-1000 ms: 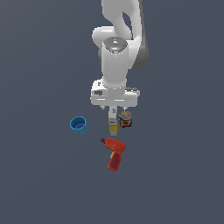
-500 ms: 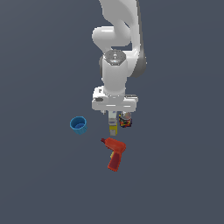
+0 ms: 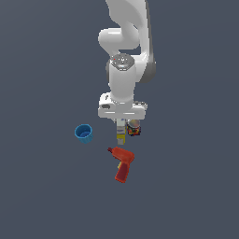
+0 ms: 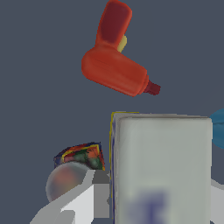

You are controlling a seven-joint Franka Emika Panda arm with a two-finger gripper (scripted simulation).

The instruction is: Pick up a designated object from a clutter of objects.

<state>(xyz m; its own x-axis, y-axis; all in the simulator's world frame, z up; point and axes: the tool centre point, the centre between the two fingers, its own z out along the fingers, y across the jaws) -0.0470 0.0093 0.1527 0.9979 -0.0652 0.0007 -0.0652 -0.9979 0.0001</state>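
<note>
One white robot arm dominates my exterior view, hanging straight down over a flat dark grey worktop with its wrist block low above the clutter. Below it I see the claw down at the tall narrow carton with a white-grey upper part and yellow lower edges. In the wrist view that carton fills much of the picture, with a pale finger just beside one of its faces, but I cannot tell whether the claw has closed onto it or how wide it stands. The carton stands upright in the middle of the group. A red power drill lies on its side near the carton. A small blue cup stands apart on the exterior view's left. A small dark round can with a silver top sits just beside the carton on the exterior view's right.
</note>
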